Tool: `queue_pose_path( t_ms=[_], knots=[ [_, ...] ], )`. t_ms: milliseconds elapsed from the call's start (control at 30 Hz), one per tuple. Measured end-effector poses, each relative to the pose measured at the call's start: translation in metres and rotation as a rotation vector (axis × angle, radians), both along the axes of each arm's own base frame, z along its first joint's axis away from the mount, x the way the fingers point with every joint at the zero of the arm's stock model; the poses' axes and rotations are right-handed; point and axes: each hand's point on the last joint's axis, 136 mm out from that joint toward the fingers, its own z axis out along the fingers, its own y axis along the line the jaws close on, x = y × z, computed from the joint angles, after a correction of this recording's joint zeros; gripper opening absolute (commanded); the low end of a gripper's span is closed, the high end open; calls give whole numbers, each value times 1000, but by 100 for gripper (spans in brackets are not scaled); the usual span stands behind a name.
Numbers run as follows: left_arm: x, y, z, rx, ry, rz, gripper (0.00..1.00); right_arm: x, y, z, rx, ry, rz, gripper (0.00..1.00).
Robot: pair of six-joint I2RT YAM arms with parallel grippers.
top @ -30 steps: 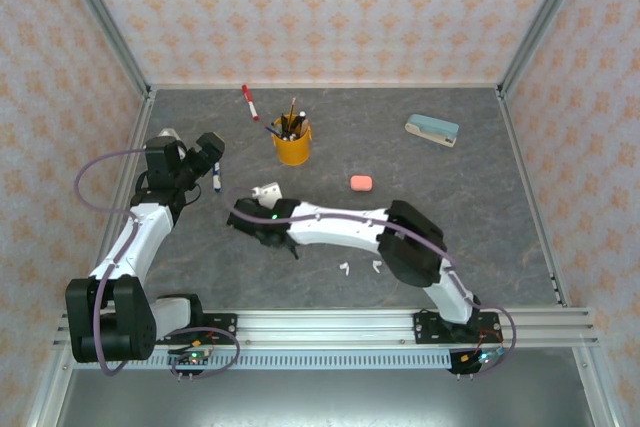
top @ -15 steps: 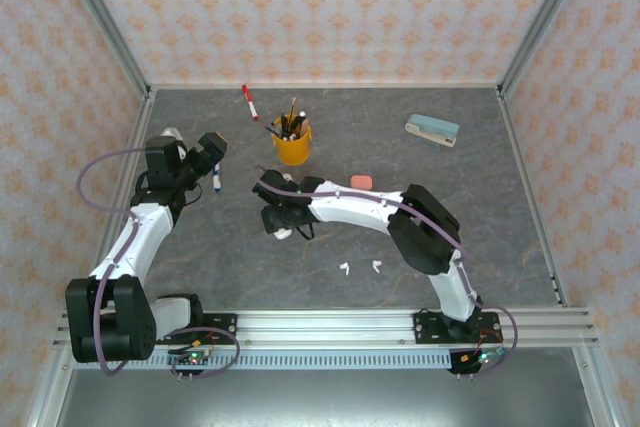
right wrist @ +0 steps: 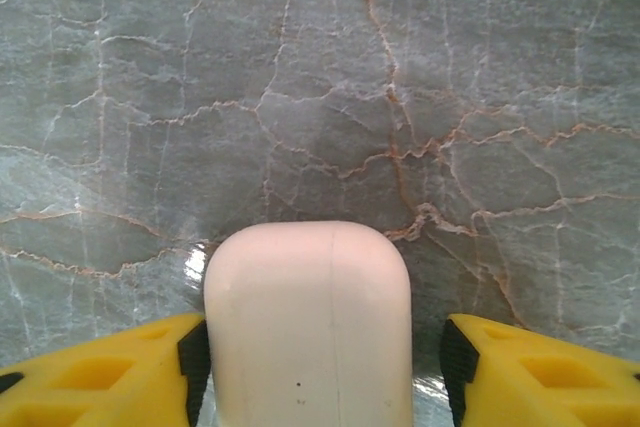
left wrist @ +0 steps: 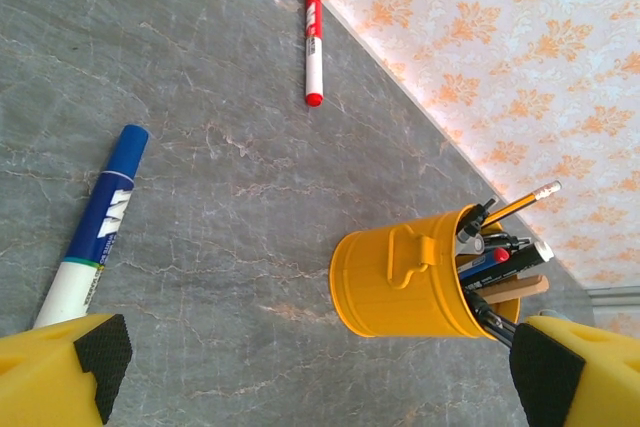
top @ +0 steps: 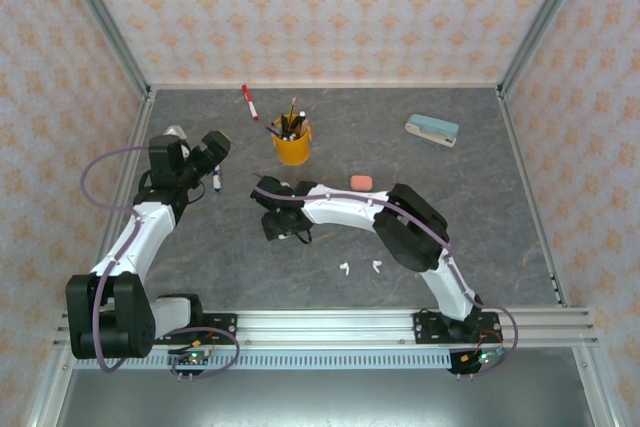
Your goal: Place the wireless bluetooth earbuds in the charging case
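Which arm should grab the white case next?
The right arm. The right claw sits around the white case, a finger on each side. The left claw hangs open off by the yellow pencil pot.

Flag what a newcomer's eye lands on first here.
A pale case sits between the yellow fingers of the right claw, with a gap showing on one side. In the top view, a bright yellow cup stuffed with pens stands toward the back of the table. Two tiny white earbuds lie loose nearer the arm bases.
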Motion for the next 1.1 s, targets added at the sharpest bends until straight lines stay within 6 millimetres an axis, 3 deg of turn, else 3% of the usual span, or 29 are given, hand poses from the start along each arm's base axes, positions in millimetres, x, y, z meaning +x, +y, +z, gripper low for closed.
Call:
queue_pose_path(
  t_ms=[100, 333, 533, 667, 933, 1100],
  knots=[
    [0, -4, 0, 0, -3, -9, 100, 1, -3, -1, -12, -4, -11, 48],
    [3, -13, -4, 0, 4, -33, 100, 6, -2, 0, 2, -9, -73, 35],
    [4, -19, -7, 1, 11, -47, 100, 15, -9, 1, -19, -78, -163, 30],
    [4, -22, -7, 1, 11, -57, 100, 27, -29, 4, -91, -159, -238, 30],
    [5, -23, -6, 2, 7, -59, 100, 36, -91, 15, -399, -342, -302, 29],
    [5, -23, -6, 1, 7, -59, 100, 38, -93, 23, -589, -472, -267, 30]
  ],
)
